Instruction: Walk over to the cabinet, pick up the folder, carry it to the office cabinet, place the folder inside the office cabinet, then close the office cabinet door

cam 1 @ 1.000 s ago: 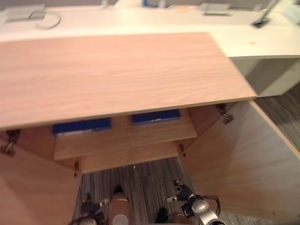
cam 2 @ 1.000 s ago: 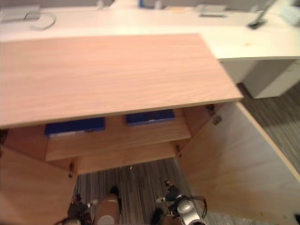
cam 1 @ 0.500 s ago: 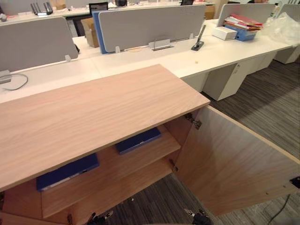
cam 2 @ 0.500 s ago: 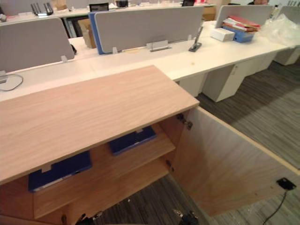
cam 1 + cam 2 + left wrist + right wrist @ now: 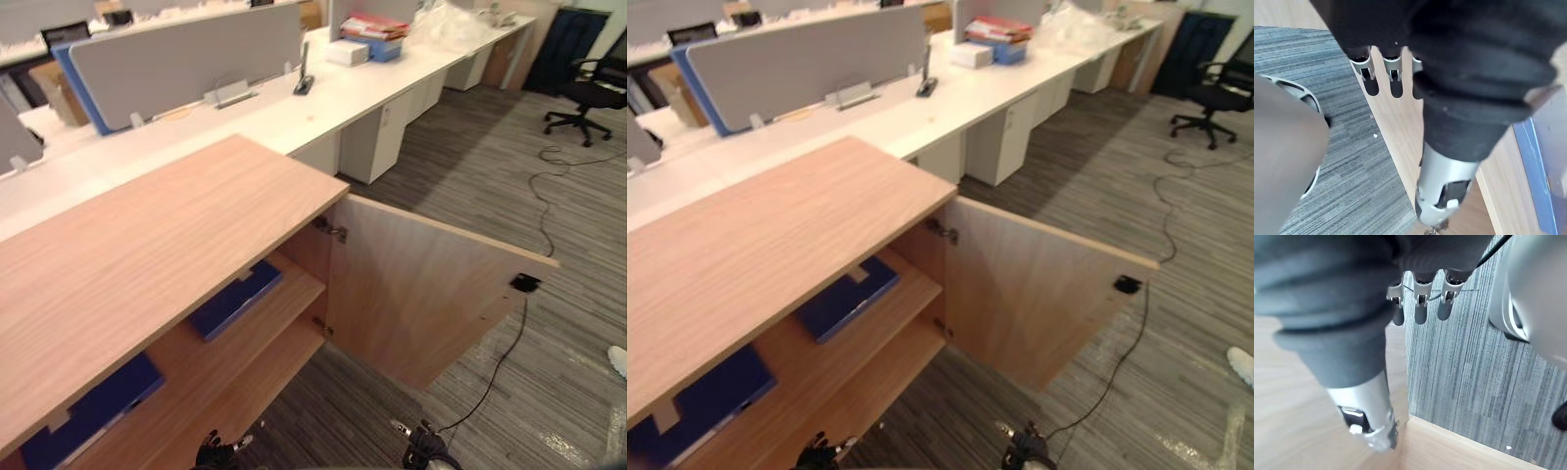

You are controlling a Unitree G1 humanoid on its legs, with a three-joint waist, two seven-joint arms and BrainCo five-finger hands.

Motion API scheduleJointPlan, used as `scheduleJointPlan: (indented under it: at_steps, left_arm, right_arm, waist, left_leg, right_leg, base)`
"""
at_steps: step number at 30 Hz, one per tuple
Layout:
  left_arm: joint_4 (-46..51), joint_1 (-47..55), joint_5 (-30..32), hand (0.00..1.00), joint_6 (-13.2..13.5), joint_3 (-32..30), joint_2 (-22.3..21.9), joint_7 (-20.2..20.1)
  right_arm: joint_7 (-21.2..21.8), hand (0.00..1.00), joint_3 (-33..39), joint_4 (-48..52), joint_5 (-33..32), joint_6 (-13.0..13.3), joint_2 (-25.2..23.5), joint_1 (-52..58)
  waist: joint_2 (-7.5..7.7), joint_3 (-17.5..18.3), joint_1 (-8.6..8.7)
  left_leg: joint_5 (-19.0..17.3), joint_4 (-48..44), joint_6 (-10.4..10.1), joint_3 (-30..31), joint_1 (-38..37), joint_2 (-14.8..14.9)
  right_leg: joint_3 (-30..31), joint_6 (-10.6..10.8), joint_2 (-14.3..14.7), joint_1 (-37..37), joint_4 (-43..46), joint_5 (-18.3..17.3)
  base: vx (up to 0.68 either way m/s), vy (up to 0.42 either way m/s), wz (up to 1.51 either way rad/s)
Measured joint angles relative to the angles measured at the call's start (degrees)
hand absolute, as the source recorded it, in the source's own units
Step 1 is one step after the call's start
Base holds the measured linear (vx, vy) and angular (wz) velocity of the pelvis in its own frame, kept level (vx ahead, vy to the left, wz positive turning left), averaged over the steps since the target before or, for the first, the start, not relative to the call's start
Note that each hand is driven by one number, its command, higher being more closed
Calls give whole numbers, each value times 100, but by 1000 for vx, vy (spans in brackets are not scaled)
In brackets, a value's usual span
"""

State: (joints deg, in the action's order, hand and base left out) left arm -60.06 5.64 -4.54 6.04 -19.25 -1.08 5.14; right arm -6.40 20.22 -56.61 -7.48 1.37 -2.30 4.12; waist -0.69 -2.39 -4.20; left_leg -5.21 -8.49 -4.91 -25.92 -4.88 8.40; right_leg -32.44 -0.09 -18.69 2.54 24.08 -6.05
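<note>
My left hand (image 5: 1395,82) and right hand (image 5: 1421,309) hang with fingers straight, holding nothing; blue folders (image 5: 235,299) lie inside the cabinet (image 5: 147,245); its door (image 5: 421,284) stands open.

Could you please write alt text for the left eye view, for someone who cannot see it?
A wooden cabinet stands with its right door swung open, showing two blue folders on the upper shelf. A long white desk with grey dividers runs behind it. The left hand and right hand show at the bottom edge.
</note>
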Motion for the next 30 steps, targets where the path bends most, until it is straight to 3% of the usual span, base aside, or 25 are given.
scheduleJointPlan:
  at_steps: [1, 2, 4, 5, 8, 13, 20, 24, 27, 30]
  left_arm:
    - [-38, 15, 8, 0, -18, 18, 92, -4]
    - [-81, 35, 15, 0, -37, 23, 63, -9]
    - [-107, 52, -2, 0, -57, -7, 136, -3]
    - [-135, 53, -68, 0, -123, -67, 195, -2]
    - [-221, 71, -285, 0, -180, -186, 162, -4]
    - [-233, 56, -282, 0, -178, -101, 191, -4]
    - [-233, 58, -270, 0, -171, 167, 297, 2]
    - [-232, 68, -264, 0, -176, 223, 370, 3]
    - [-204, 118, -264, 0, -177, 219, 410, 4]
    - [-118, 303, -260, 0, -207, 224, 476, 6]
  right_arm:
    - [7, 0, 5, -192, -2, -5, 12, -8]
    - [11, 0, 5, -355, 0, -14, 143, -68]
    - [13, 0, 73, -558, -14, -21, 243, -111]
    - [9, 0, 119, -706, -32, -22, 315, -51]
    - [6, 0, 227, -802, -89, -21, 387, 101]
    - [7, 0, 276, -843, -127, -19, 345, 59]
    - [7, 0, 295, -840, -119, -19, 324, 59]
    - [-44, 0, 336, -495, -630, -2, 315, -15]
    - [-258, 0, 762, 99, -1105, 90, 366, -280]
    - [-563, 0, 1284, 557, -1498, 354, 737, -990]
  waist:
    - [133, 112, 2]
    - [-42, 124, -10]
    - [-62, 119, -26]
    - [-9, 94, 15]
    - [-13, 94, 153]
    - [5, 79, 191]
    - [21, 41, 241]
    - [20, -31, 241]
    - [26, -61, 264]
    - [29, -82, 287]
  left_leg:
    - [16, 246, -57, 287, -25, -202]
    - [22, 475, -59, 835, -11, -240]
    - [137, 691, 29, 1245, -27, -126]
    - [258, 737, -34, 1312, -156, 33]
    - [229, 774, -83, 1355, -329, 128]
    - [151, 795, -89, 1354, -349, 31]
    - [10, 773, 9, 1333, -411, -170]
    - [-61, 772, 43, 1240, -393, -219]
    - [-76, 772, 63, 1233, -348, -253]
    - [-83, 772, 73, 1258, -325, -299]
  right_leg:
    - [106, 535, 115, -103, -519, -97]
    - [153, 439, 480, -205, -1099, 142]
    - [276, 278, 994, -340, -1720, 420]
    - [315, 181, 1267, -511, -1993, 493]
    - [368, 144, 1481, -786, -2327, 580]
    - [452, 212, 1526, -905, -2742, 819]
    - [496, 321, 1371, -1001, -2886, 917]
    - [627, 346, 1332, -941, -2892, 933]
    - [686, 359, 1306, -864, -2891, 943]
    - [794, 398, 1265, -763, -2889, 987]
  base:
    - [-47, -170, -55]
    - [-42, -130, -59]
    - [15, -166, -63]
    - [87, -235, -47]
    - [86, -104, -17]
    - [46, 38, -9]
    - [35, 68, -2]
    - [28, 39, -14]
    - [15, 13, -13]
    - [25, 9, -17]
